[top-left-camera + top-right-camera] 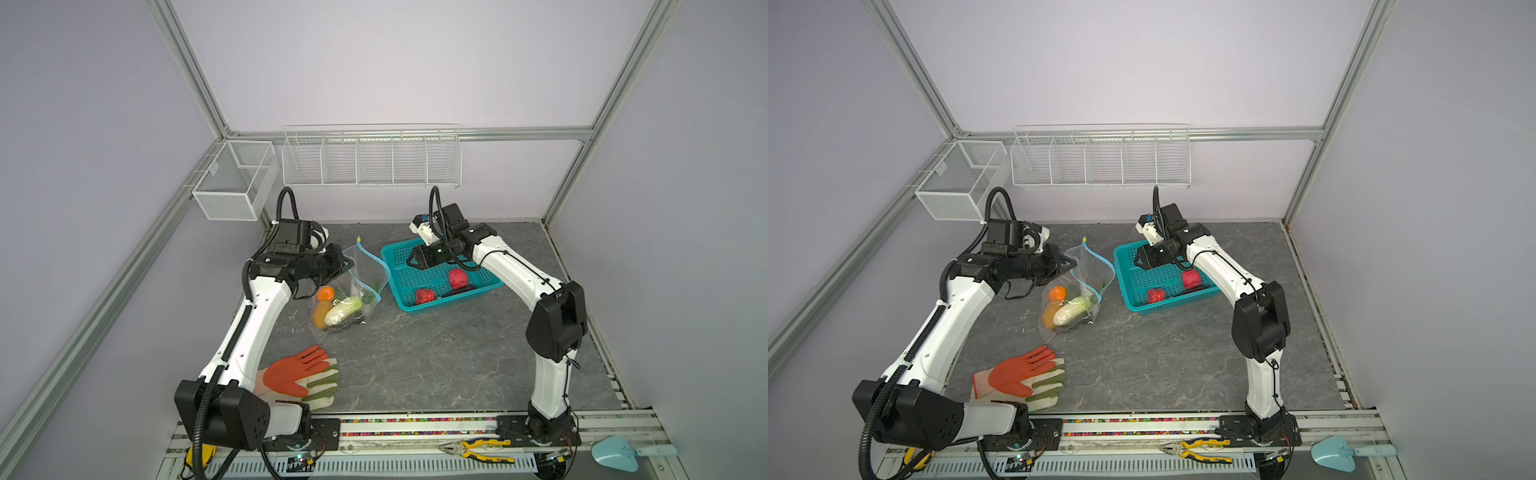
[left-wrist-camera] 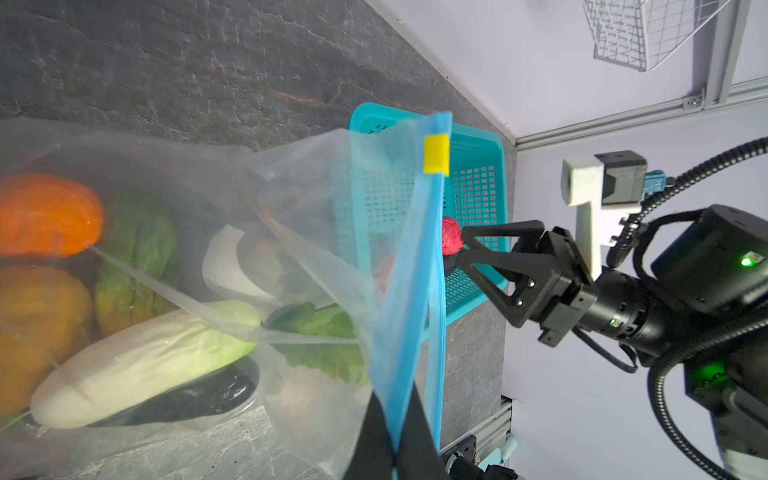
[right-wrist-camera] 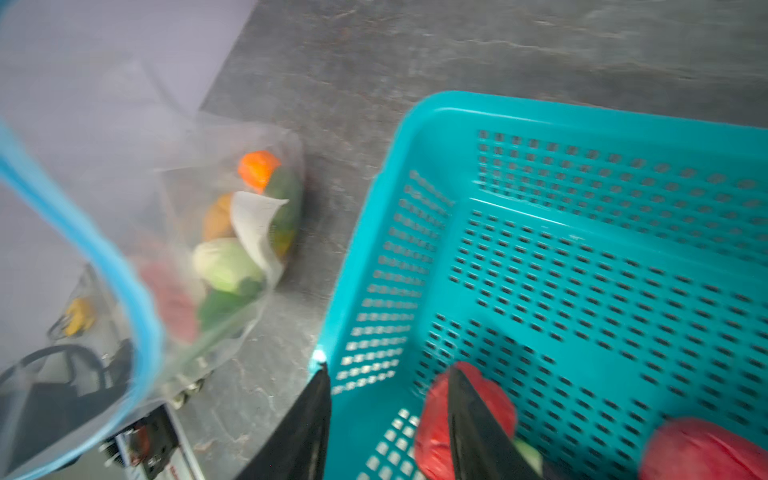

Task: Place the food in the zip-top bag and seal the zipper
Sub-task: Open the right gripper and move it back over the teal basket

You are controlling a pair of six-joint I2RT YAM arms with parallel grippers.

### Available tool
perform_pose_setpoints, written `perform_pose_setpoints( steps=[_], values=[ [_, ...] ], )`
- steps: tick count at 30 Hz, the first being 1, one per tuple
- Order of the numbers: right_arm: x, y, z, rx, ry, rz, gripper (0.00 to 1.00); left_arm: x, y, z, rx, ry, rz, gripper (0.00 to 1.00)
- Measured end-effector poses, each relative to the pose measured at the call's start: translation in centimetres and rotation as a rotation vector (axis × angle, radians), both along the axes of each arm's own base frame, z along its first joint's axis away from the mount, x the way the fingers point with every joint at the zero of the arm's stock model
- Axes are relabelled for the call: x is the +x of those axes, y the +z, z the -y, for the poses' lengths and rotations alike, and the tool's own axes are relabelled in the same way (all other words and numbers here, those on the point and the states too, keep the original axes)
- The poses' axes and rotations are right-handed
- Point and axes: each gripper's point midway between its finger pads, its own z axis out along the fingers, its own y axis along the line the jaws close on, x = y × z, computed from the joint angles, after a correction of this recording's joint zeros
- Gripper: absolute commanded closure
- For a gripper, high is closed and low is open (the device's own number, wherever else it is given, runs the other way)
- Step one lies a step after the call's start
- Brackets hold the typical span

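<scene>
The grey marbled counter [image 1: 436, 353] carries everything. Toward its back right sits the teal perforated basket [image 1: 453, 299]. Just beside it, on the left, is the clear zip-top bag [image 1: 365, 266], with its lower end resting on the counter and its mouth lifted. Near the front left lie an orange glove [image 1: 295, 370] and a green glove [image 1: 324, 382], overlapping.

The left hand [image 1: 349, 264] is clamped on the bag's rim. In the left wrist view its black fingers [image 2: 370, 449] pinch the light-blue zipper [image 2: 415, 291] between them. In both top views the zipper's two sides spread into a loop, so the mouth stands open between the two hands.

The right hand [image 1: 409, 262] hangs over the basket corner nearest the bag. Its jaws stand apart with nothing between them. The bag's mouth is near its fingertips but apart from them.

Most of the food lies heaped in the bag's lower end, below the left hand:
- a white-green cabbage [image 1: 340, 311]
- a yellow-brown piece [image 1: 321, 316]
- an orange [image 1: 326, 293]
- a dark eggplant [image 2: 199, 399]
- a leafy green piece [image 2: 324, 332]

Two red pieces [image 1: 457, 278] [image 1: 424, 296] lie in the basket toward its front, apart from the right hand. In the right wrist view one finger crosses in front of a red piece [image 3: 432, 428].

The yellow slider [image 2: 436, 153] sits at the back end of the zipper.
</scene>
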Motion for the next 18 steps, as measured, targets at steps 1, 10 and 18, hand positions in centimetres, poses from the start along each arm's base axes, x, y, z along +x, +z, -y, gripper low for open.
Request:
perform_pose_setpoints(
  steps=[1, 10, 18],
  values=[
    [0.6, -0.3, 1.3, -0.036, -0.031, 0.009, 0.46, 0.0, -0.2, 0.3, -0.001, -0.009, -0.002, 1.00],
    [3.0, -3.9, 9.2, -0.293, -0.189, 0.006, 0.29, -0.3, -2.1, 2.6, -0.011, -0.067, -0.032, 1.00],
    [3.7, -6.9, 13.1, -0.388, -0.251, -0.052, 0.15, -0.3, -2.8, 3.5, -0.011, -0.091, -0.044, 1.00]
  ],
)
